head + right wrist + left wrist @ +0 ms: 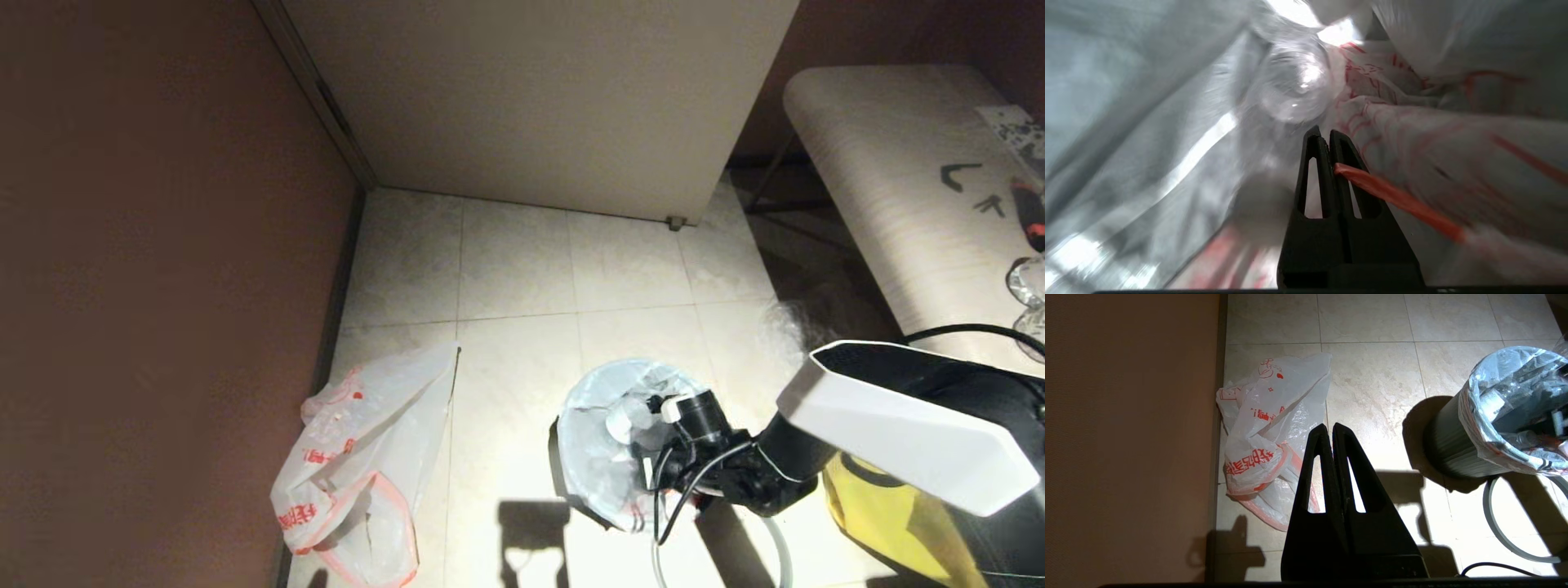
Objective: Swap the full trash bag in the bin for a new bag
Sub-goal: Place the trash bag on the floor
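Two end effectors, right (1327, 136) pinching full trash bag (1412, 122)

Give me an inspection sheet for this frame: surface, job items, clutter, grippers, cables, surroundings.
Surface: pale tiled floor, brightly lit near the robot.
Job items: full trash bag sits in the bin, clear bottles showing inside; new bag lies limp on the floor by the left wall; grey rim ring lies on the floor beside the bin.
Clutter: yellow bag under the right arm; small items on the table.
Grippers: right gripper inside the full bag, shut on its red-orange edging; left gripper shut, holding nothing, above the floor near the new bag.
Cables: black cable looped at the right wrist.
Surroundings: brown wall on the left, pale cabinet ahead.
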